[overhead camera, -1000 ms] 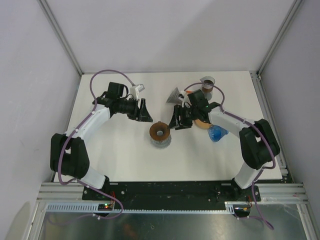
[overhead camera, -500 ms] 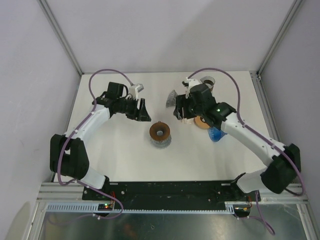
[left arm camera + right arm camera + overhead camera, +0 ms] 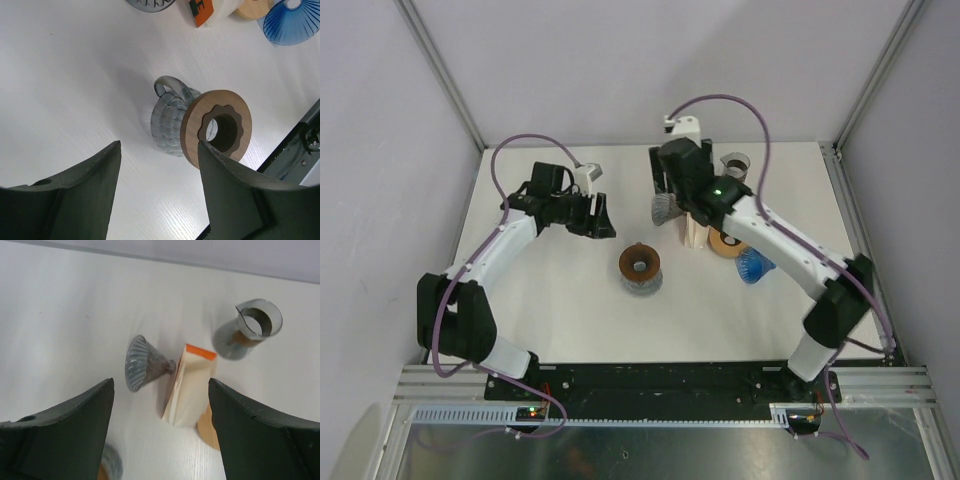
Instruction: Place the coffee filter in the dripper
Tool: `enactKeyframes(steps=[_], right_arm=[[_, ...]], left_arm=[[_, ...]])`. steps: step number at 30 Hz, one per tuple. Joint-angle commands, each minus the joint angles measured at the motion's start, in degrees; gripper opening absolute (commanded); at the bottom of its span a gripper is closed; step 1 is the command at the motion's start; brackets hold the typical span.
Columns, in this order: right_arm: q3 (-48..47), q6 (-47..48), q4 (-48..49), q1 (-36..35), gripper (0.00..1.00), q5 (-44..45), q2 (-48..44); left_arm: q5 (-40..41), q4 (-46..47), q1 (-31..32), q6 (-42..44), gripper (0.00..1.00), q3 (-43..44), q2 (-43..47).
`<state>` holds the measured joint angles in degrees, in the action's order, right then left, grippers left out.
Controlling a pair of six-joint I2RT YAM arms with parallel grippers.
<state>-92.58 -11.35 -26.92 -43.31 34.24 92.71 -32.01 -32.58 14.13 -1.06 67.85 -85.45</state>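
White tabletop (image 3: 550, 320) spreads around the wood-collared dripper (image 3: 640, 267). The filter pack (image 3: 190, 385) stands just beside a grey cone (image 3: 145, 364), near the far edge. Left gripper (image 3: 159, 150) and right gripper (image 3: 160, 382) gape, holding nothing.

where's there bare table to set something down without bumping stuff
bare: the near strip of table in front of the wood-ringed dripper, and the patch between it and the left hand. crowded: back right, where grey cone, filter pack, wooden disc, blue dripper and pitcher bunch under the right arm.
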Motion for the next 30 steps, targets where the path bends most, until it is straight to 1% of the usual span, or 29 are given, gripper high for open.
enactKeyframes(steps=[1, 4, 7, 9, 11, 13, 16, 20, 22, 24, 25, 27, 28, 30], right_arm=[[-10.17, 4.2, -2.61, -0.25, 0.79, 5.14, 10.74], [-16.71, 6.46, -6.07, 0.16, 0.76, 4.21, 18.23], [-22.95, 8.19, -10.24, 0.45, 0.75, 1.24, 25.38], [-28.94, 9.33, -14.65, 0.69, 0.74, 0.12, 31.12], [-35.87, 9.93, -20.21, 0.86, 0.72, 1.33, 37.13], [-41.01, 10.73, -24.13, 0.88, 0.7, 4.41, 42.03], [-42.04, 11.05, -25.02, 1.25, 0.67, 9.02, 45.46], [-39.62, 13.14, -23.58, 1.82, 0.6, 10.72, 46.27], [-38.98, 13.85, -23.28, 1.78, 0.53, 10.66, 46.56], [-38.75, 14.04, -23.16, 1.64, 0.37, 10.21, 46.72], [-38.61, 13.84, -23.0, 1.56, 0.26, 9.87, 46.57], [-38.31, 13.12, -22.41, 1.47, 0.09, 9.33, 45.82], [-38.04, 12.76, -21.96, 1.47, 0.04, 8.86, 45.33], [-36.67, 12.12, -20.57, 1.41, 0.01, 7.47, 43.3]], left_arm=[[1.82, 0.78, -2.07, 0.97, 0.67, 1.93, 3.12], [1.44, 0.75, -4.26, 0.97, 0.67, 1.4, 3.68], [0.73, 0.78, -5.76, 0.97, 0.67, 1.24, 3.63], [-0.24, 0.77, -6.19, 0.97, 0.67, 1.23, 3.25], [-1.37, 0.81, -6.3, 0.97, 0.67, 1.14, 2.96], [-2.15, 0.77, -6.37, 0.97, 0.67, 0.96, 2.84], [-2.52, 0.83, -6.39, 0.97, 0.67, 0.93, 2.92], [-3.34, 0.84, -6.4, 0.97, 0.67, 0.91, 3.11], [-3.55, 0.83, -6.4, 0.97, 0.68, 0.95, 3.19], [-3.58, 0.78, -6.42, 0.97, 0.68, 0.96, 3.19], [-3.54, 0.81, -6.41, 0.97, 0.68, 0.96, 3.27], [-3.57, 0.82, -6.35, 0.97, 0.68, 1.03, 3.32], [-3.58, 0.79, -6.38, 0.97, 0.68, 1.04, 3.38], [-3.52, 0.83, -6.41, 0.97, 0.68, 1.0, 3.56]])
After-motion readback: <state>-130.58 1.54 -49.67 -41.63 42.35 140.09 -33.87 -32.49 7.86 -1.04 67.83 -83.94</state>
